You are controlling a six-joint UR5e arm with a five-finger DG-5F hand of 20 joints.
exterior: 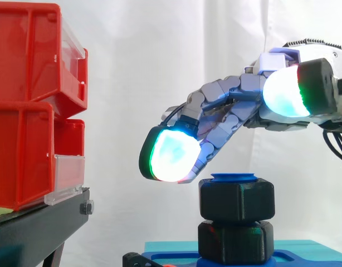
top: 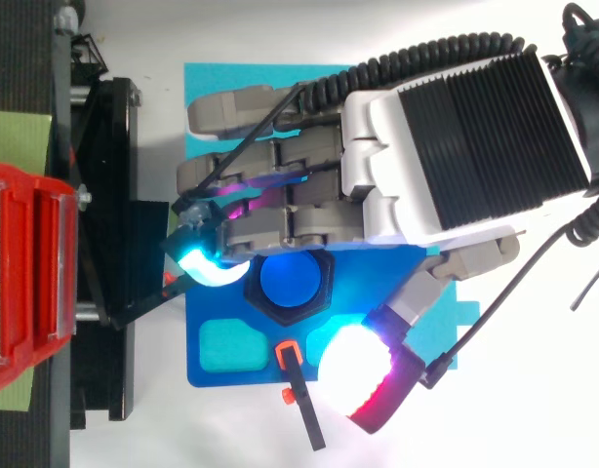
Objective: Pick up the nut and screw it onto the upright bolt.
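Note:
A black hex nut (exterior: 237, 199) sits on the upright blue bolt (exterior: 233, 177), whose top just shows above it. A second black nut (exterior: 235, 240) lies below it, on the blue base plate (top: 212, 370). From above, the upper nut (top: 324, 292) rings the bolt's round blue top (top: 292, 281). My hand (exterior: 246, 103) hovers over the bolt, open, with its fingers stretched out to the left and sloping down. One glowing fingertip (exterior: 171, 154) hangs just above and left of the upper nut. The thumb pad (top: 356, 366) stands apart on the near side. The hand holds nothing.
Stacked red bins (exterior: 26, 105) stand at the left on a black stand (exterior: 37, 222), close to the fingertips. The base plate rests on a teal mat (top: 212, 88) and has a teal recess (top: 224, 346). A black bar with an orange piece (top: 298, 390) juts from the plate's near edge.

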